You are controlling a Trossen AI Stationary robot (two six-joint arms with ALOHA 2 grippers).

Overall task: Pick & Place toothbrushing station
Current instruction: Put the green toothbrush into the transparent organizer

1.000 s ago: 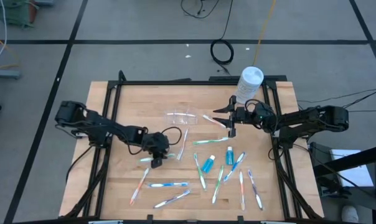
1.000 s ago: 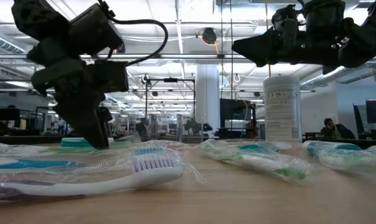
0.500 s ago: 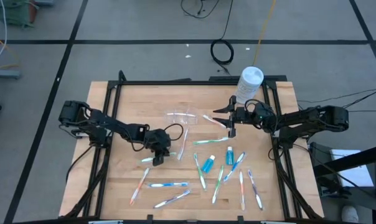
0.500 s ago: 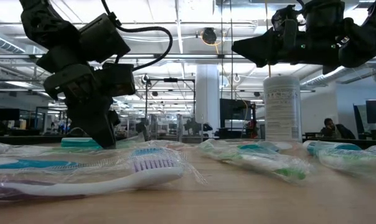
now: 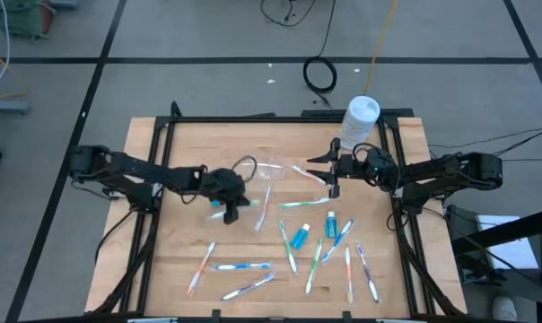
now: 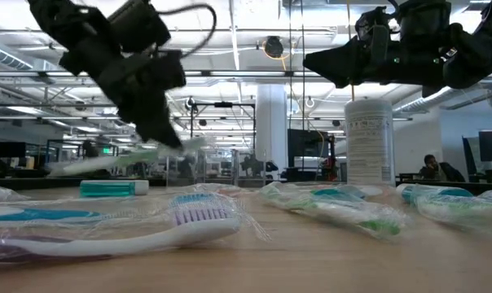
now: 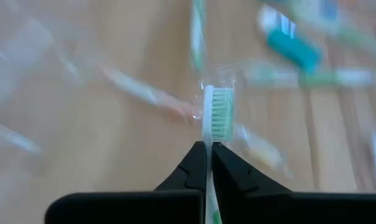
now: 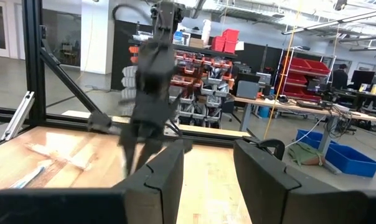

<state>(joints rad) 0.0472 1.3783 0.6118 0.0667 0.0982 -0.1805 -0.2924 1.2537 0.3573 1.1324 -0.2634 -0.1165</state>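
My left gripper (image 5: 228, 208) is shut on a green toothbrush in a clear wrapper (image 6: 107, 161), held above the left middle of the table. It shows in the left wrist view (image 7: 208, 152) too. The clear cup (image 5: 266, 167) lies on its side just beyond it. Several wrapped toothbrushes (image 5: 242, 266) and two blue toothpaste tubes (image 5: 299, 237) lie flat on the table's near half. My right gripper (image 5: 325, 176) hovers open and empty right of the cup, and its two fingers stand apart in the right wrist view (image 8: 210, 168). My left gripper pinches the toothbrush's neck (image 7: 208, 144), just behind the green bristle head (image 7: 220, 112), between its two fingers. The fingers slant down from above. The head sticks out past the fingertips. The brush is lifted clear of the table, almost level, its handle (image 6: 71, 168) trailing lower.
A tall white canister (image 5: 361, 120) stands at the table's far right corner, behind my right arm. A black frame (image 5: 154, 161) runs around the table top. Bare wood lies at the far left (image 5: 195, 144).
My left gripper has risen and gone toward the table's far edge, nearer the cup, taking the green toothbrush with it. The brush lay on the table and now hangs clear of it.
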